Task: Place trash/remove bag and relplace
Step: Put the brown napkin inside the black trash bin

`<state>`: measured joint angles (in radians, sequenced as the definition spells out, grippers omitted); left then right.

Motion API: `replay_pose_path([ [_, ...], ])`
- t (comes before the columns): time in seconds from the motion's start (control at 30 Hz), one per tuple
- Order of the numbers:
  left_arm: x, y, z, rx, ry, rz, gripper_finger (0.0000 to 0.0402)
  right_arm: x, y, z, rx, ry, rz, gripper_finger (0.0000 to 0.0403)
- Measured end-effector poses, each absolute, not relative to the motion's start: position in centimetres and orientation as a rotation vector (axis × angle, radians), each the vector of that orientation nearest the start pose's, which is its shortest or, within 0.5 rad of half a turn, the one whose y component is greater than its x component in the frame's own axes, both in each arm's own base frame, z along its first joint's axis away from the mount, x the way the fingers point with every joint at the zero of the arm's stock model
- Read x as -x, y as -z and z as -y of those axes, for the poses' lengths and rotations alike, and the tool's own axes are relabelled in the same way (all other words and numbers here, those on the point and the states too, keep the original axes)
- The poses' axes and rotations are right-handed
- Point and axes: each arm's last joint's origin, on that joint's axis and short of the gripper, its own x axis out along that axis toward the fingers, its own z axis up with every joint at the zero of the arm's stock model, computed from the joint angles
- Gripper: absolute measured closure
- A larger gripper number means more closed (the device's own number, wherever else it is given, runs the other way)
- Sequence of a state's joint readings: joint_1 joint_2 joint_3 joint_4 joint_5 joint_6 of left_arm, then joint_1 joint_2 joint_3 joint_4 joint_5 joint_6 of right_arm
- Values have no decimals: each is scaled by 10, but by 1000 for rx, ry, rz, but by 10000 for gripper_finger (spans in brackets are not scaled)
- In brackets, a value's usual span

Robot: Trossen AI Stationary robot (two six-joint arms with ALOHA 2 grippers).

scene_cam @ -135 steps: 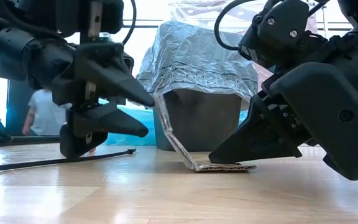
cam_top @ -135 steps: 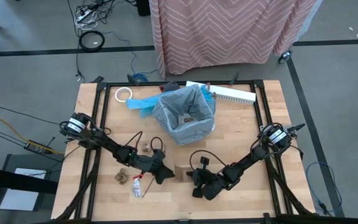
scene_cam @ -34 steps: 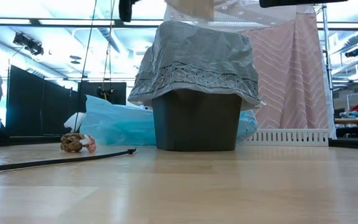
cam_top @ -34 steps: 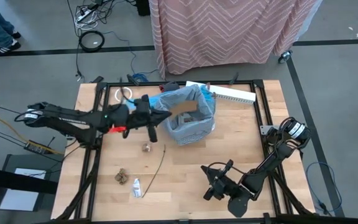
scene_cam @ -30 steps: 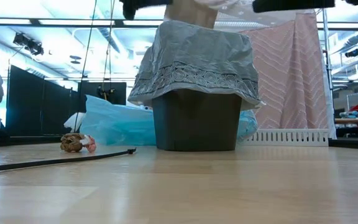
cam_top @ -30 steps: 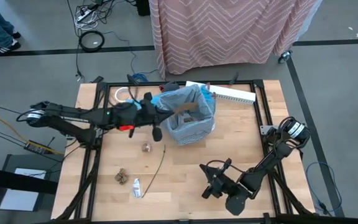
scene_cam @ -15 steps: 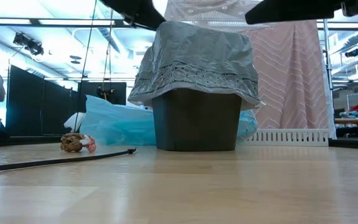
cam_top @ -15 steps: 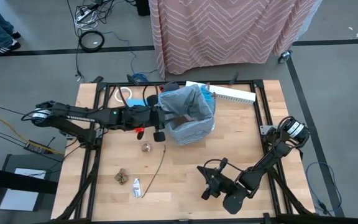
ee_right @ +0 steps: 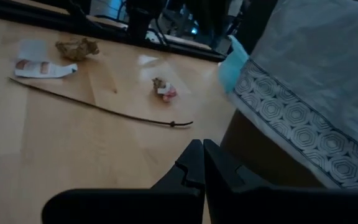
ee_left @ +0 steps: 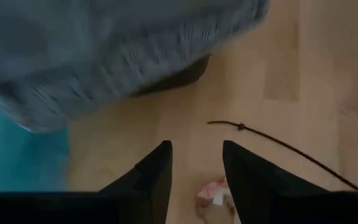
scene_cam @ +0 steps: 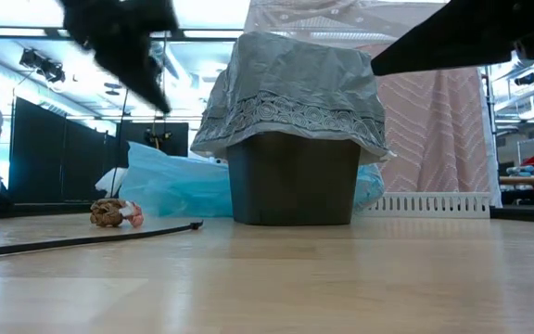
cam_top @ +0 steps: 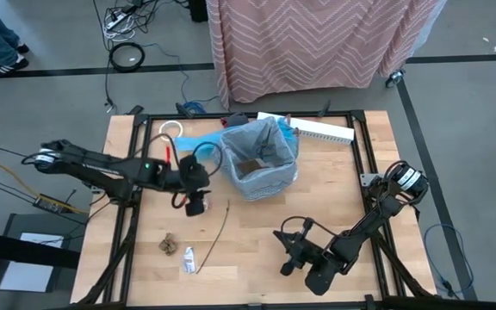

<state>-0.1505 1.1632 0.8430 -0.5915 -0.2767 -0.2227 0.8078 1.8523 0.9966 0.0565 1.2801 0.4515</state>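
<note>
Left fingers [ee_left: 194,177] apart, high above paper wad [ee_left: 211,194].

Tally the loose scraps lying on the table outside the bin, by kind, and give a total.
Brown paper wads: 2
Thin stick: 1
White tube: 1
Total: 4
</note>
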Motion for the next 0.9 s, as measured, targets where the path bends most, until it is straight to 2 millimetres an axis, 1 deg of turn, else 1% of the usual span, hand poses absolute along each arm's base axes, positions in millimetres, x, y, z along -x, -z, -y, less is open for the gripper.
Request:
replay_pose_path([
  [0.1,-214,-217,30,68,-223,-874,251,-263,-157,-236,261,515,-292,403],
  [0.2,-206,-190,32,106,-234,-893,251,-264,-157,-234,265,519,-294,403],
  [0.37,-195,-162,35,146,-220,-922,250,-267,-156,-231,265,530,-298,403],
  [0.5,-193,-150,37,188,-202,-831,250,-269,-156,-229,258,524,-309,403],
  [0.63,-188,-138,35,219,-216,-799,250,-271,-155,-227,245,508,-326,403],
  [0.73,-184,-130,35,241,-221,-811,250,-272,-155,-227,243,509,-326,403],
  [0.9,-180,-119,33,220,-258,-850,250,-272,-155,-226,244,508,-327,403],
])
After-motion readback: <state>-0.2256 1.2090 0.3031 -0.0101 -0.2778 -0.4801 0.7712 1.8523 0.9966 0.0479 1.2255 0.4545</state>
